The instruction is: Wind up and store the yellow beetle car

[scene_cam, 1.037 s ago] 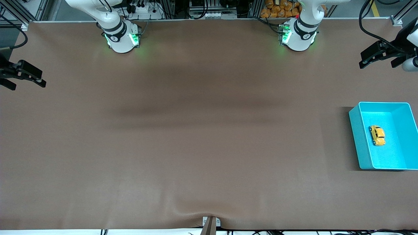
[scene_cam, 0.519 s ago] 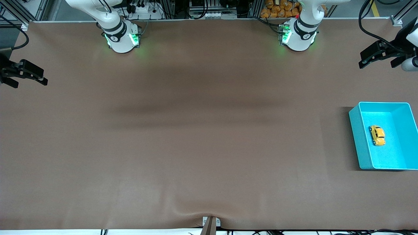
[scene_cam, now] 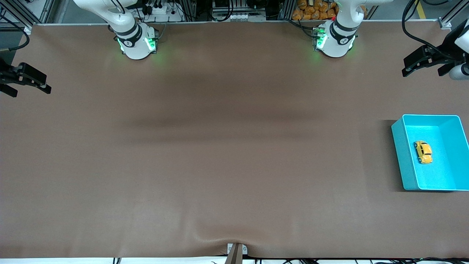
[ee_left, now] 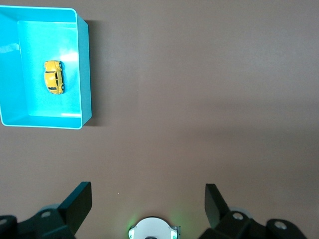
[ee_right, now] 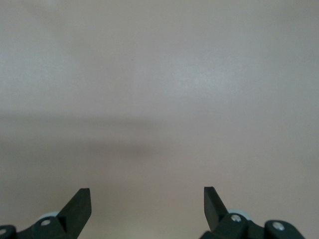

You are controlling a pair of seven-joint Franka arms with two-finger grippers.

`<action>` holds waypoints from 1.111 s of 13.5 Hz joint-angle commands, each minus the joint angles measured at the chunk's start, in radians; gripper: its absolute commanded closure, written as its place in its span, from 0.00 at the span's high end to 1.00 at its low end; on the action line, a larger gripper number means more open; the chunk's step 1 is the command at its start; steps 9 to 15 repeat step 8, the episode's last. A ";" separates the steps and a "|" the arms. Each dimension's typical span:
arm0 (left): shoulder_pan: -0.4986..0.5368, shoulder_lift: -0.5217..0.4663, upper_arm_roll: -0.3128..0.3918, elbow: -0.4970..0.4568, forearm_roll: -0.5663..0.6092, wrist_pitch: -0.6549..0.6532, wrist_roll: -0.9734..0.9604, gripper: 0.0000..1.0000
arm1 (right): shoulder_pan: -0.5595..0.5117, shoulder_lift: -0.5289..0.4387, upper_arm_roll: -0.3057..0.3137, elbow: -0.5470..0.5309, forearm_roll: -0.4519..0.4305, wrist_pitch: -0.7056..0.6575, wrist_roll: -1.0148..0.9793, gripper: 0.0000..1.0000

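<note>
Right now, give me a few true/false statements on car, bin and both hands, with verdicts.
1. The yellow beetle car lies inside the turquoise bin. True.
2. The left hand grips the car. False: it is open, empty, up over the table's edge at the left arm's end.
3. The right hand is open. True, over the right arm's end.
4. The bin sits mid-table. False: it is at the left arm's end.
5. The car lies on its roof. False: roof up.

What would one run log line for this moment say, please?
yellow beetle car: in turquoise bin, left arm's end | left gripper: open, empty, over table edge | right gripper: open, empty, over table's other end
</note>
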 commanded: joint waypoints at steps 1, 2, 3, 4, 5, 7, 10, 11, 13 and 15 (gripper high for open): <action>-0.005 0.004 0.006 0.022 -0.019 -0.025 0.025 1.00 | -0.003 0.008 0.001 0.018 0.011 -0.018 0.013 1.00; -0.006 0.006 0.006 0.022 -0.019 -0.027 0.027 1.00 | -0.003 0.008 0.001 0.017 0.011 -0.018 0.013 1.00; -0.006 0.006 0.006 0.022 -0.019 -0.028 0.027 1.00 | -0.003 0.008 0.001 0.017 0.011 -0.016 0.012 1.00; -0.006 0.004 0.006 0.022 -0.019 -0.028 0.027 1.00 | -0.003 0.008 0.001 0.017 0.017 -0.016 0.012 1.00; -0.006 0.004 0.006 0.023 -0.019 -0.028 0.027 1.00 | -0.005 0.008 0.001 0.017 0.023 -0.016 0.013 1.00; -0.011 0.006 0.006 0.022 -0.019 -0.028 0.027 1.00 | -0.005 0.009 -0.001 0.015 0.023 -0.016 0.013 1.00; -0.017 0.006 0.007 0.022 -0.019 -0.028 0.027 1.00 | -0.005 0.009 0.001 0.015 0.023 -0.016 0.013 1.00; -0.017 0.006 0.007 0.022 -0.019 -0.028 0.027 1.00 | -0.005 0.009 0.001 0.015 0.023 -0.016 0.013 1.00; -0.017 0.006 0.007 0.022 -0.019 -0.028 0.027 1.00 | -0.005 0.009 0.001 0.015 0.023 -0.016 0.013 1.00; -0.017 0.006 0.007 0.022 -0.019 -0.028 0.027 1.00 | -0.005 0.009 0.001 0.015 0.023 -0.016 0.013 1.00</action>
